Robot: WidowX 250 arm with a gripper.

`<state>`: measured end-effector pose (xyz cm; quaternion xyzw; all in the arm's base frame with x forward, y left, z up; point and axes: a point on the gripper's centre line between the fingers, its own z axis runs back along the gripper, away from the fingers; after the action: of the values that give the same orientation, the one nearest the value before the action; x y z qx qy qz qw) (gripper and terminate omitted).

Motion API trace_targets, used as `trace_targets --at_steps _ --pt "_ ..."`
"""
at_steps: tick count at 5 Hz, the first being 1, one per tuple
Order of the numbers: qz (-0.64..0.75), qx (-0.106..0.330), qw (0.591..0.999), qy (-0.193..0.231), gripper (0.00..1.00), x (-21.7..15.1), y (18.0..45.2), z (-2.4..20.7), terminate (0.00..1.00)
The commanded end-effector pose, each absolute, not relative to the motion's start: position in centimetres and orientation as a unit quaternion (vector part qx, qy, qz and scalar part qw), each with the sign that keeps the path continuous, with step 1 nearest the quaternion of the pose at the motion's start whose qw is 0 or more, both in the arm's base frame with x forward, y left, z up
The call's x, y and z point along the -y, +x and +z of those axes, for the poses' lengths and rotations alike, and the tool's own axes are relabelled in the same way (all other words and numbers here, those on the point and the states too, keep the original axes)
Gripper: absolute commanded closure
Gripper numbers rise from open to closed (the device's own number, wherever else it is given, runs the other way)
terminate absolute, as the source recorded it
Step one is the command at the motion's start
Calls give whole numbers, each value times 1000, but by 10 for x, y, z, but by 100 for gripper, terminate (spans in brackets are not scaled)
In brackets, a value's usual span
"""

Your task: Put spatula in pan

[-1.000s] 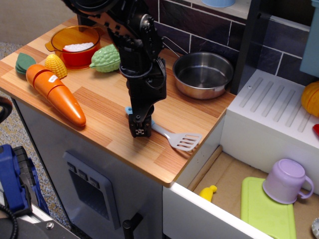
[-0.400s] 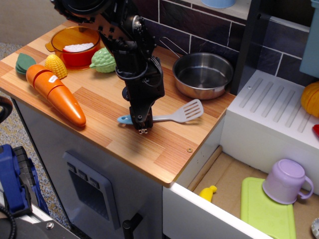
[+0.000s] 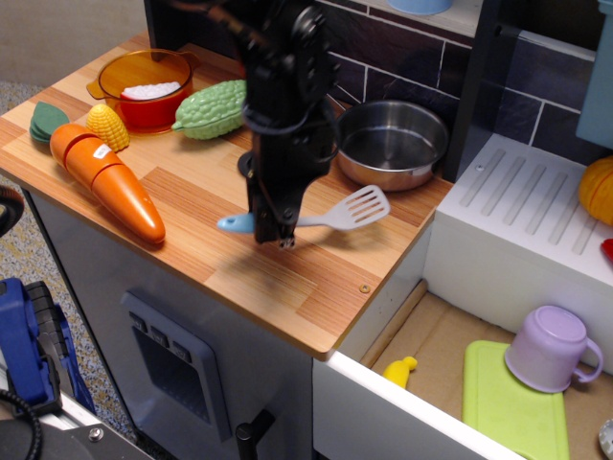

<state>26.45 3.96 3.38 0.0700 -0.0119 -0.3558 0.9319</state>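
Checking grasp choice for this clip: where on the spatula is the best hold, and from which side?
The narrow handle where it meets the neck, from above. The spatula is long and thin, roughly level, so the gripper jaws close across its width, as here, leaving the wide blade free toward the pan.

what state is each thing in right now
spatula: held level in the gripper, lifted off the counter, blade toward the pan
gripper: fingers shut on the spatula handle
pan: upright on the counter, empty
orange pot: upright, something white inside
carrot: lying on its side
green gourd: lying beside the pot
corn: lying on the counter
purple cup: standing at the corner of the green board
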Motion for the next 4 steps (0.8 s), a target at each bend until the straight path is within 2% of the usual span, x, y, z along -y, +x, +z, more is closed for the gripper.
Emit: trace_targets --at_steps 1,2,4 --pt "-353 25 929 104 100 -34 289 80 0" --pt "-357 17 927 111 100 -31 304 94 0" --pt "-393 33 911 120 100 -47 339 94 0"
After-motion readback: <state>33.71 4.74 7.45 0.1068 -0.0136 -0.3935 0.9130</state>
